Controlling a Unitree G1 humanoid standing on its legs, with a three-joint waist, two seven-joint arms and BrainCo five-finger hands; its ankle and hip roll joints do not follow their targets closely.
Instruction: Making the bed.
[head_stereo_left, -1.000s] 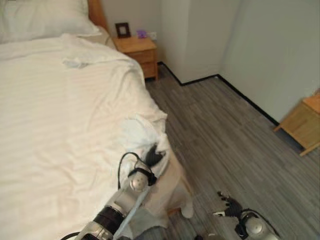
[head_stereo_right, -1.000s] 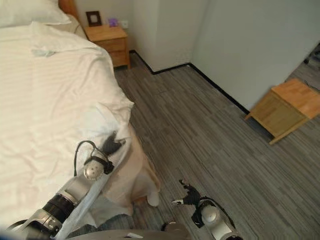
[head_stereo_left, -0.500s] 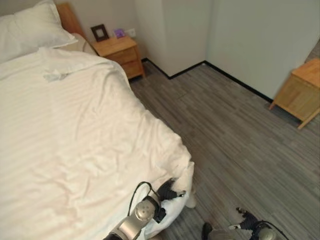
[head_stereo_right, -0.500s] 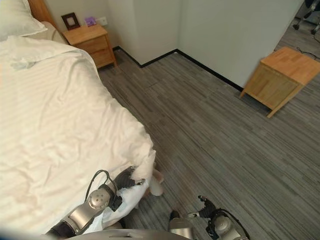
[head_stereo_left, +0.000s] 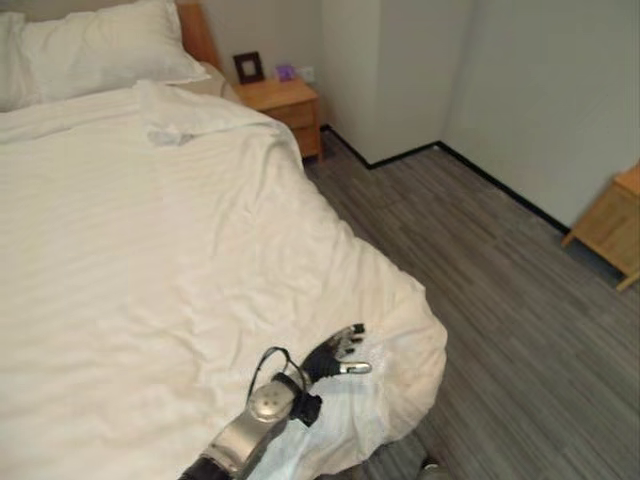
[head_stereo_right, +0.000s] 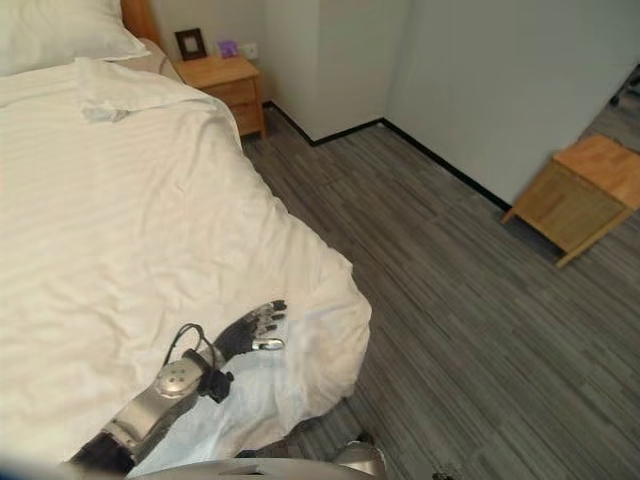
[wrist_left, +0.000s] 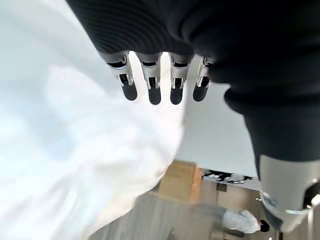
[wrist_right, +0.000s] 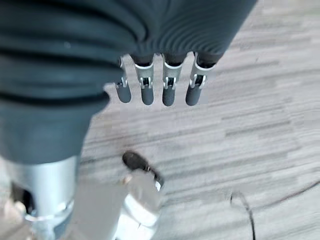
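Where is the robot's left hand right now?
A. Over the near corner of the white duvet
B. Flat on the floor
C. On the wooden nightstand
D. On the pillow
A: the left hand, fingers straight, is over the near corner of the duvet.

A bed (head_stereo_left: 120, 260) takes up the left side, with floor (head_stereo_left: 520, 300) to its right. A duvet (head_stereo_left: 200, 230) lies over the bed and hangs over its right edge and near right corner. A pillow (head_stereo_left: 90, 50) lies at the far end, against the headboard (head_stereo_left: 197, 30). A small crumpled cloth (head_stereo_left: 172, 134) lies on the duvet near the far right corner. A nightstand (head_stereo_left: 288, 105) stands beside that corner, against the far wall, with a frame (head_stereo_left: 248, 67) on it. A second stand (head_stereo_right: 585, 190) is across the floor, at the right wall. The left robot hand (head_stereo_left: 335, 352) is over the duvet at the near right corner. The right robot hand (wrist_right: 160, 75) is over the floor.
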